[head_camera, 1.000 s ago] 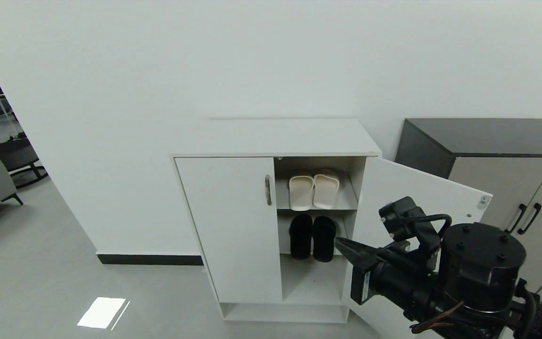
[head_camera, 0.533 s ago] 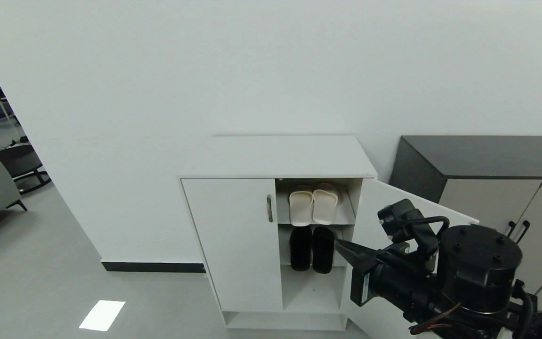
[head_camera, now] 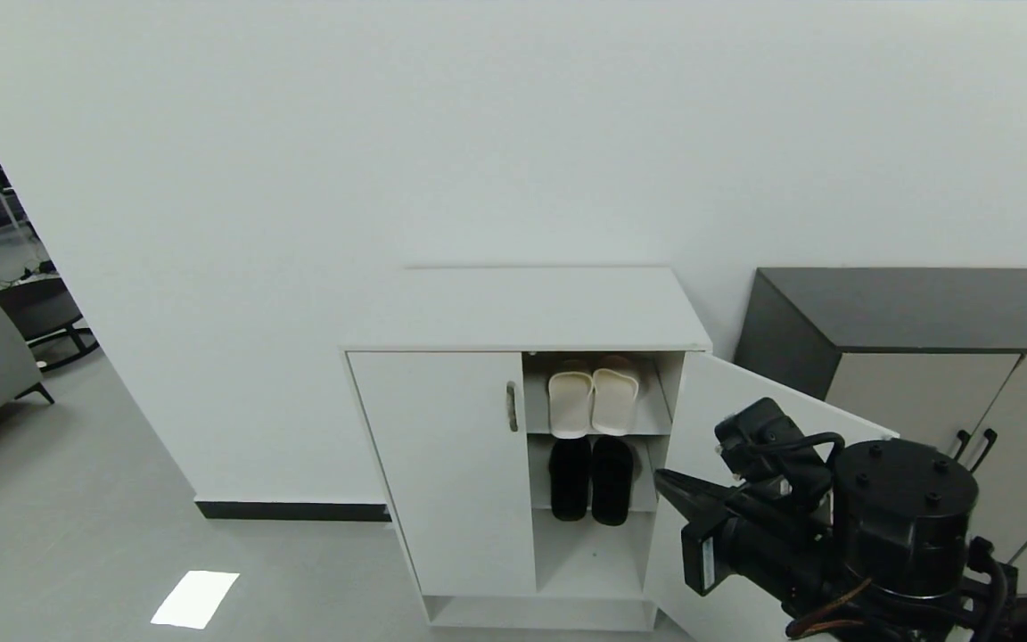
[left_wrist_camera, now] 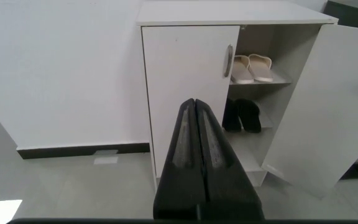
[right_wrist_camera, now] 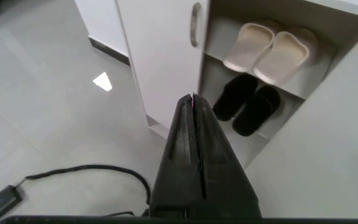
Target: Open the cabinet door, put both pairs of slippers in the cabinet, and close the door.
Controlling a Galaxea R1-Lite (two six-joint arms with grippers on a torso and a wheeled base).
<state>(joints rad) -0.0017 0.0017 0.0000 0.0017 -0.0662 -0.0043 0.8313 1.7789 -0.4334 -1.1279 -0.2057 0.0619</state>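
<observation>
Item 1. Cabinet (head_camera: 531, 308): white, against the wall. Left door (head_camera: 442, 464) is shut, with its handle (head_camera: 511, 407) at the inner edge. Right door (head_camera: 701, 410) is swung wide on its outer hinge, leaving the shelves exposed.

Item 2. White slippers (head_camera: 594, 401): a pair, side by side on the upper shelf, toes inward.

Item 3. Black slippers (head_camera: 592, 477): a pair, side by side on the shelf directly beneath. With both pairs shelved, I judge that only closing the door remains.

Item 4. My right pincer (head_camera: 667, 481): fingers pressed together, holding nothing. It is raised in front of the open door's inner face and level with the black pair. The right wrist view shows the tip (right_wrist_camera: 193, 99) aimed at the opening, with both pairs ahead and apart from it. The white pair lies higher and the shut door is to one side. I judge it has no load because the stowing is finished. To swing the door shut, it would need the door's outer side or free edge.

Item 5. My left pincer (left_wrist_camera: 194, 106): fingers together, empty. It is well back from the cabinet and faces the shut left door, clear of the right door's swing
</observation>
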